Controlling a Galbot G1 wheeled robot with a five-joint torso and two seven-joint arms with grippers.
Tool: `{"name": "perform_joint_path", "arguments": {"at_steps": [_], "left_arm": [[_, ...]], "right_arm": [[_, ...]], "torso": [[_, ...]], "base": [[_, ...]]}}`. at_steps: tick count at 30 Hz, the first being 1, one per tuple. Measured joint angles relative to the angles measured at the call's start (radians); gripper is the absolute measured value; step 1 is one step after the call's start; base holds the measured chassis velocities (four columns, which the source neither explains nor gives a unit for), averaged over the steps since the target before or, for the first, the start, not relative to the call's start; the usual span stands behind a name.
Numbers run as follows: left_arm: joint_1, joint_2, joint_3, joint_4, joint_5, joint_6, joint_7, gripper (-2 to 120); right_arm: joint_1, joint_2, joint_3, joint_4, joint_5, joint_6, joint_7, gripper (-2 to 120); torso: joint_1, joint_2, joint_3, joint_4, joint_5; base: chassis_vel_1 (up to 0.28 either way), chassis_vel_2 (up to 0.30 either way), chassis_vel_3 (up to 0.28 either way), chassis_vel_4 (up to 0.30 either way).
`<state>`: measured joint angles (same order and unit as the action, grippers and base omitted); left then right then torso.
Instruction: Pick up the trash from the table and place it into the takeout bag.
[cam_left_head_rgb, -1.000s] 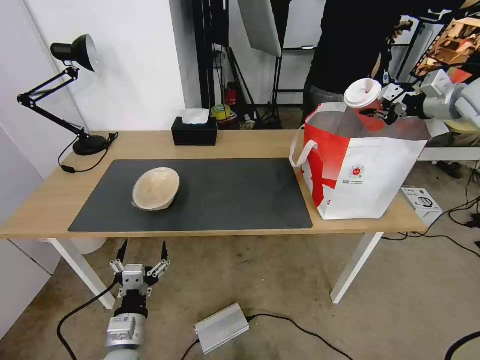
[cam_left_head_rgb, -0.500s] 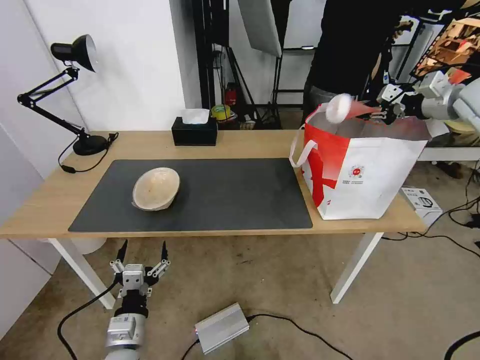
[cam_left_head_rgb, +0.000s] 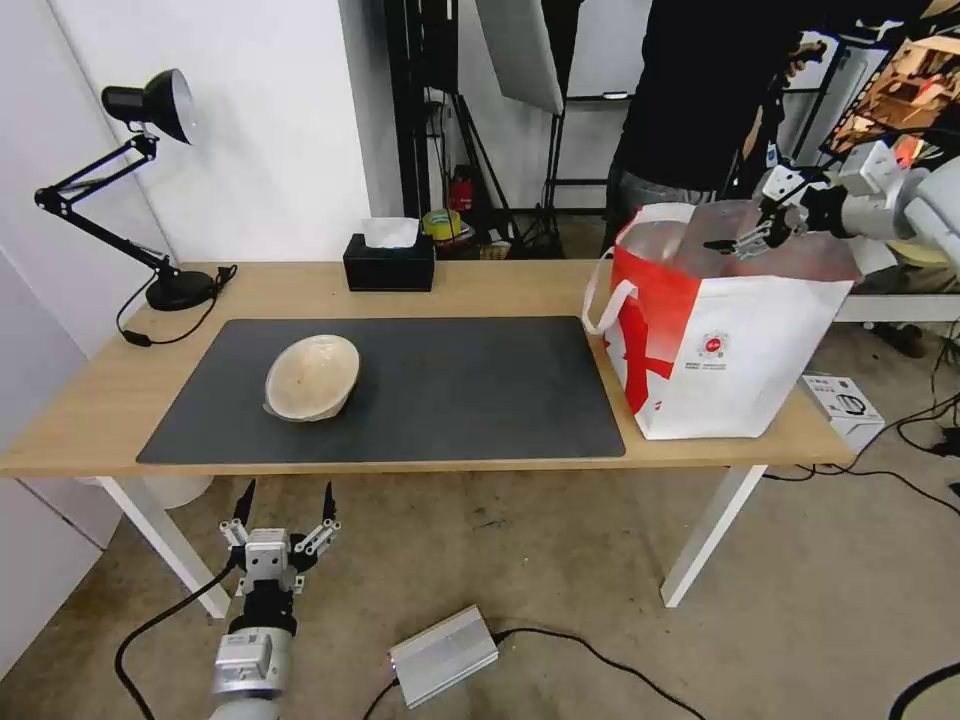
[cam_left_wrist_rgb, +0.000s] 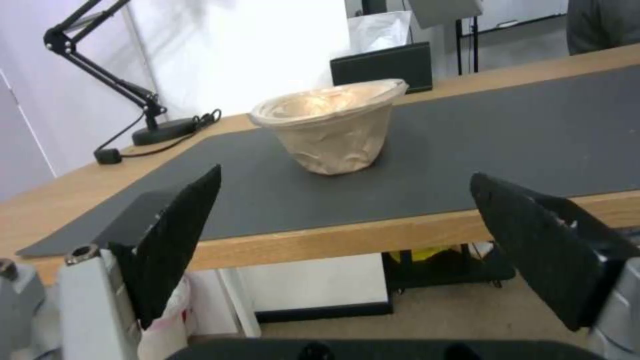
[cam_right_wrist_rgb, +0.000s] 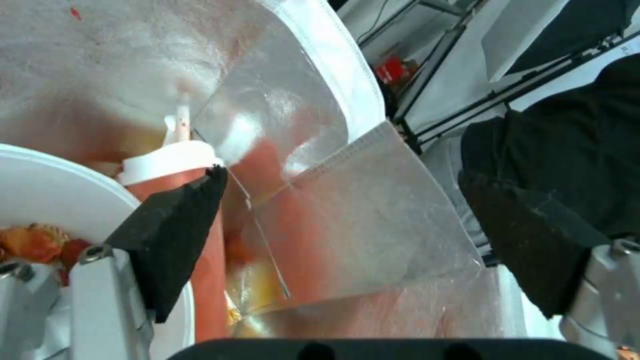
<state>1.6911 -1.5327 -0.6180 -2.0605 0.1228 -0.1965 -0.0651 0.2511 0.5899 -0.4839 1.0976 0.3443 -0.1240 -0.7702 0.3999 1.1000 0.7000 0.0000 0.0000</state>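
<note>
While the left gripper hung low in front of the table's near edge, fingers spread wide and holding nothing, one piece of trash was left out: the beige bowl. It sat on the left part of the dark mat, mouth upward and tipped slightly; round as it was, it had no real long axis. In the left wrist view the beige bowl stood beyond the table edge, framed between the open fingers.

Further right, the takeout bag stood upright at the table's right end, mouth open to the ceiling. Above that opening the right gripper hovered, fingers apart and empty. Its wrist view looked down into the foil lining, where the red cup stood with its white lid uppermost, long axis roughly vertical, beside the white bowl of crayfish shells.

Two items looked bagged. The remaining step was probably the beige bowl, calling for a reach over the near edge and a grip on its rim.
</note>
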Motion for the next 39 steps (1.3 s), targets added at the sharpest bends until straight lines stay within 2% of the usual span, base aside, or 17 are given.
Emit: {"name": "perform_joint_path", "arguments": {"at_steps": [9, 14, 18, 19, 22, 23, 27, 29, 32, 39], "left_arm": [[-0.001, 0.0, 0.003, -0.001, 0.001, 0.0, 0.0, 100], [-0.001, 0.003, 0.003, -0.003, 0.002, 0.001, 0.0, 100], [-0.001, 0.007, 0.002, -0.005, 0.002, 0.003, 0.0, 100], [-0.001, 0.007, 0.002, -0.005, 0.002, 0.003, 0.0, 100], [0.0, 0.008, 0.001, -0.005, 0.002, 0.003, 0.0, 100], [0.0, 0.008, 0.001, -0.005, 0.002, 0.003, 0.0, 100], [0.006, 0.009, -0.002, -0.008, 0.002, 0.003, 0.0, 100], [0.007, 0.009, -0.002, -0.008, 0.002, 0.003, 0.0, 100], [0.013, 0.009, -0.005, -0.012, 0.001, 0.003, 0.0, 100], [0.022, 0.009, -0.01, -0.013, 0.001, 0.0, -0.001, 100]], "right_arm": [[-0.005, -0.01, 0.02, 0.013, 0.05, 0.001, 0.016, 84], [-0.021, -0.024, 0.049, 0.071, 0.155, -0.001, 0.085, 79], [-0.042, -0.028, 0.065, 0.17, 0.288, -0.014, 0.199, 79], [-0.042, -0.028, 0.065, 0.17, 0.288, -0.014, 0.199, 79], [-0.07, -0.028, 0.083, 0.264, 0.387, -0.055, 0.314, 84], [-0.07, -0.028, 0.083, 0.264, 0.387, -0.055, 0.314, 84], [-0.112, -0.023, 0.106, 0.395, 0.517, -0.095, 0.499, 90], [-0.115, -0.023, 0.108, 0.404, 0.526, -0.097, 0.514, 91], [-0.179, -0.031, 0.16, 0.525, 0.611, -0.118, 0.697, 92], [-0.334, -0.098, 0.289, 0.669, 0.617, -0.111, 0.812, 97]], "torso": [[0.0, 0.0, 0.0, 0.0, 0.0], [0.0, 0.0, 0.0, -0.0001, 0.0], [0.0, 0.0, 0.0, 0.0001, -0.0001], [0.0, 0.0, 0.0, 0.0001, -0.0001], [0.0, 0.0, 0.0, 0.0002, -0.0003], [0.0, 0.0, 0.0, 0.0002, -0.0003], [0.0, 0.0, 0.0, 0.0002, -0.0002], [0.0, 0.0, 0.0, 0.0003, -0.0002], [0.0, 0.0, 0.0, 0.0003, -0.0003], [0.0, 0.0, 0.0, -0.0002, 0.0]], "base": [[0.0, 0.0, 0.0, 0.0], [0.0, 0.0, 0.0, 0.0], [0.0, 0.0, 0.0, 0.0], [0.0, 0.0, 0.0, 0.0], [0.0, 0.0, 0.0, 0.0], [0.0, 0.0, 0.0, 0.0], [0.0, 0.0, 0.0, 0.0], [0.0, 0.0, 0.0, 0.0], [0.0, 0.0, 0.0, 0.0], [0.0, 0.0, 0.0, 0.0]]}}
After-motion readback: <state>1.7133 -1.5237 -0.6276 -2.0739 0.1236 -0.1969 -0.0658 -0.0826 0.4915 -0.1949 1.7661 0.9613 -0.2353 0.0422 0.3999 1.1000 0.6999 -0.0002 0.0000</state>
